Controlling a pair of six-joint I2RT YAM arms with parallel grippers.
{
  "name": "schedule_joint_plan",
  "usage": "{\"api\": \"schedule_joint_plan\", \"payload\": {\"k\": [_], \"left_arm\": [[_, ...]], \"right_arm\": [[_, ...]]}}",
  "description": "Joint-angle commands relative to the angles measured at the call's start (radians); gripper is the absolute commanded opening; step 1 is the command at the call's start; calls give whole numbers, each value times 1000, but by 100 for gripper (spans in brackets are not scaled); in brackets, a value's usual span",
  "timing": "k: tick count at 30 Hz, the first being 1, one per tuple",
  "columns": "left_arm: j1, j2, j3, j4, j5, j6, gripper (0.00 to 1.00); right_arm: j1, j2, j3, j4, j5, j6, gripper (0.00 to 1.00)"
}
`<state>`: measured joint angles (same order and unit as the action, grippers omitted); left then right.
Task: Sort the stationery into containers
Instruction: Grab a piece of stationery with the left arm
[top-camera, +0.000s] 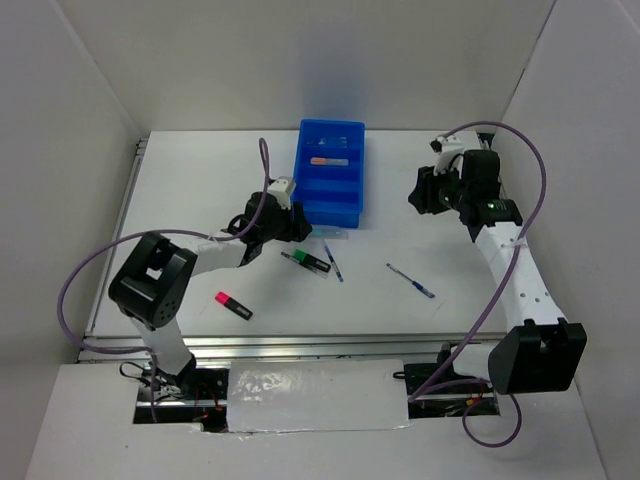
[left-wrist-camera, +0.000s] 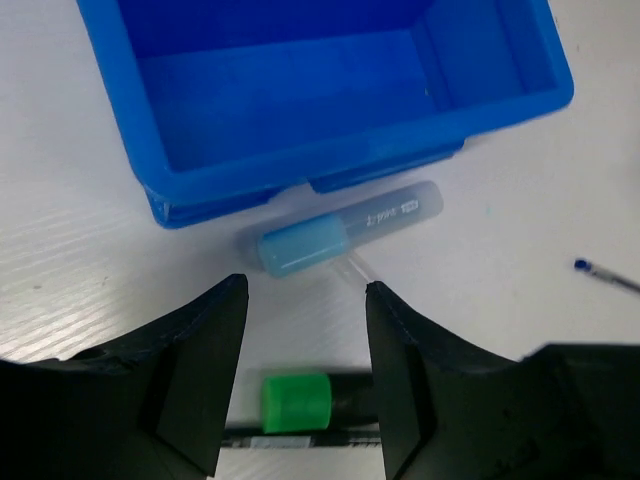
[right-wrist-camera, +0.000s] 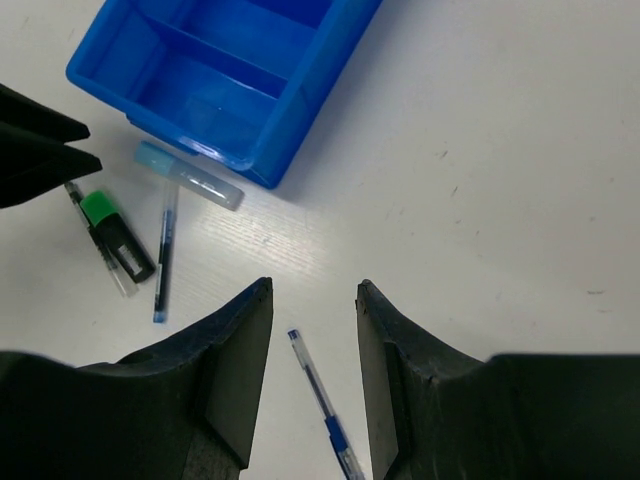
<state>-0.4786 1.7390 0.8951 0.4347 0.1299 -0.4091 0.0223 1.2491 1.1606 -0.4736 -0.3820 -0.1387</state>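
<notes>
Hovering with jaws apart and empty, the left end effector (left-wrist-camera: 305, 300) faces the blue-capped tube (left-wrist-camera: 340, 230), which lies on the counter (left-wrist-camera: 520, 200) just beside the near wall of the blue tray (left-wrist-camera: 300, 165). The tube runs roughly along the closing line, so turning the wrist to pinch across its body seems wise, with the far finger clearing the tray wall. The right end effector (right-wrist-camera: 313, 295) hangs apart, empty, above a pen (right-wrist-camera: 322, 395).
</notes>
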Motion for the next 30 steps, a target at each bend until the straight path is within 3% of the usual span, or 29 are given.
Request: {"api": "schedule_joint_plan", "payload": {"k": [1,8,19,30], "left_arm": [[-31,40,67,45,-122,-160,63],[-74,135,160,-22,-219,-215,54],[-117,198,203,-77,-348,-151,47],[-135,179,159,-83,-277,-131,44]], "right_arm": [[-15,-30,-19,-16,-20,5,46],[-61,-50,-35,-34,-31,2,46],[-93,-57,-50,-48,-54,-6,46],[-97,-48,-49,-53,-74,-19,46]]}}
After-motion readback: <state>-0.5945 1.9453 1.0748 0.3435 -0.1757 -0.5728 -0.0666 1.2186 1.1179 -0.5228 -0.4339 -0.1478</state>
